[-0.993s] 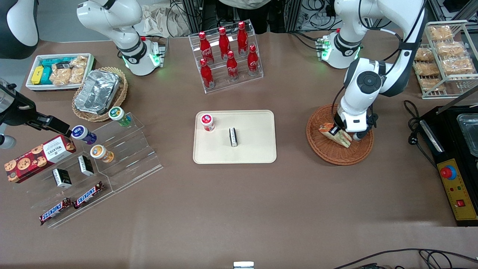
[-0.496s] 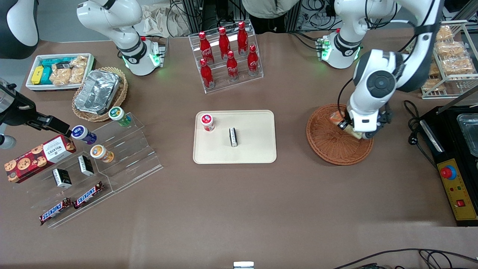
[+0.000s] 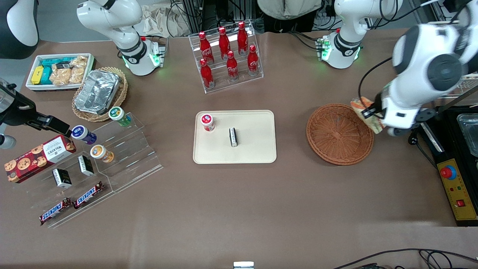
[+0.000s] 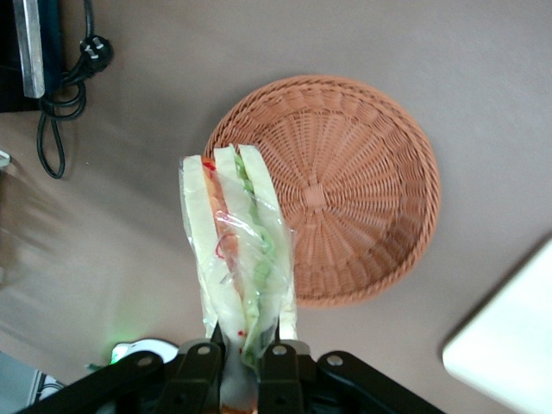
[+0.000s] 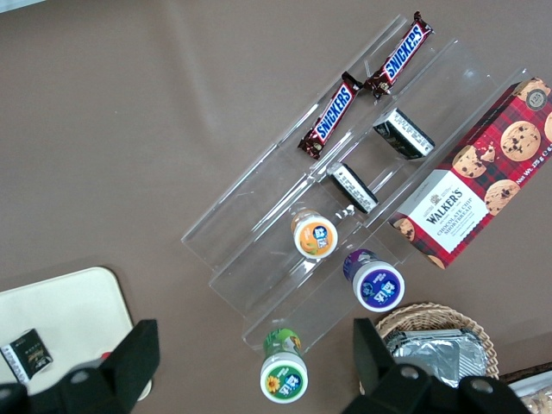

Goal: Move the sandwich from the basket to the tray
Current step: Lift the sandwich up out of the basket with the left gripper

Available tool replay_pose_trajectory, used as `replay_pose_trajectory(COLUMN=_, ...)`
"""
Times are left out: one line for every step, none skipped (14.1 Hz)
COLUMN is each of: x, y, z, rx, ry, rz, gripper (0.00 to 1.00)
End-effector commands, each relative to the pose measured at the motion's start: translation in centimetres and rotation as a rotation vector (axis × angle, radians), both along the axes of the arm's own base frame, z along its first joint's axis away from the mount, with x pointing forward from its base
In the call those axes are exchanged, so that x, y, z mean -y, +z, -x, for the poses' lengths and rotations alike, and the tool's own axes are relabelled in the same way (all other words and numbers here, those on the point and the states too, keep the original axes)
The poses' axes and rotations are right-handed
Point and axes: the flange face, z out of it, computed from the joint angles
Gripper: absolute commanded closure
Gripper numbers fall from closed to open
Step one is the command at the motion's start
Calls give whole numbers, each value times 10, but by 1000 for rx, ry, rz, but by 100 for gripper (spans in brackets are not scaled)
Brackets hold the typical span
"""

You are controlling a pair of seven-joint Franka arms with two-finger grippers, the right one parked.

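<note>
My left gripper is shut on the wrapped sandwich, a pale wedge with orange-red and green layers, and holds it raised in the air beside the basket's rim, toward the working arm's end. In the left wrist view the sandwich stands out from between the fingers of the gripper. The reddish-brown wicker basket is empty; it also shows in the left wrist view. The cream tray lies mid-table with a red-lidded cup and a small black box on it.
A black machine with a red button and a cable stand at the working arm's end. A cola bottle rack is farther from the camera than the tray. Clear stepped shelves with snacks sit toward the parked arm's end.
The gripper has lifted the sandwich out of the basket and carried it up and sideways past the rim toward the working arm's end. The basket is now empty.
</note>
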Motion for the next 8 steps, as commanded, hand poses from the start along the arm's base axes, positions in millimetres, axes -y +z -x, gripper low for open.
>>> replay_pose_trajectory(x=-29, y=32, z=-2, rx=-30, ry=-95, rz=117, gripper=100)
replay_pose_trajectory(x=-33, y=35, z=-1, rx=-34, ry=-114, rz=135, gripper=100)
replay_pose_trajectory(x=-33, y=34, z=-2, rx=-35, ry=-113, rz=143, gripper=100)
replay_pose_trajectory(x=-31, y=34, z=-2, rx=-34, ry=-111, rz=143, gripper=100)
replay_pose_trajectory(x=-30, y=35, z=-2, rx=-31, ry=-113, rz=143, gripper=100)
replay_pose_trajectory(x=-27, y=35, z=-3, rx=-28, ry=-118, rz=143, gripper=100)
replay_pose_trajectory(x=-22, y=32, z=-3, rx=-34, ry=-125, rz=142, gripper=100)
replay_pose_trajectory(x=-8, y=32, z=-2, rx=-36, ry=-151, rz=140, gripper=100)
